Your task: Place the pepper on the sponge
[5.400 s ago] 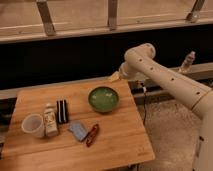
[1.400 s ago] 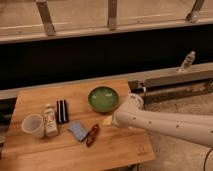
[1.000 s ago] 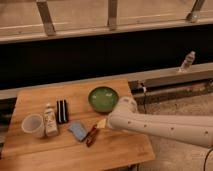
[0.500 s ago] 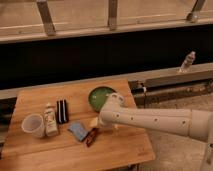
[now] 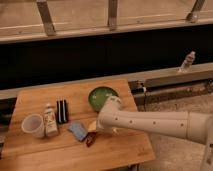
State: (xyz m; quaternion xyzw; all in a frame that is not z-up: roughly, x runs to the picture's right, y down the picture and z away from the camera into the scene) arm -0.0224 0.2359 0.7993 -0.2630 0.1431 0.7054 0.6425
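Observation:
The dark red pepper (image 5: 90, 139) lies on the wooden table (image 5: 60, 152) near its front, just right of the blue-grey sponge (image 5: 78, 130). It touches or nearly touches the sponge's right edge, and its upper end is hidden. My gripper (image 5: 93, 126) has come in from the right at the end of the white arm (image 5: 150, 122). It hovers right over the pepper's upper end, beside the sponge.
A green bowl (image 5: 102, 97) sits behind the arm's wrist. A black block with pale stripes (image 5: 62, 111), a small bottle (image 5: 49, 121) and a white cup (image 5: 33, 125) stand at the left. A clear bottle (image 5: 187, 61) stands on the ledge at the far right.
The arm has swung down from above the bowl and moved left across the table. The gripper now sits over the pepper. The pepper and sponge have not moved.

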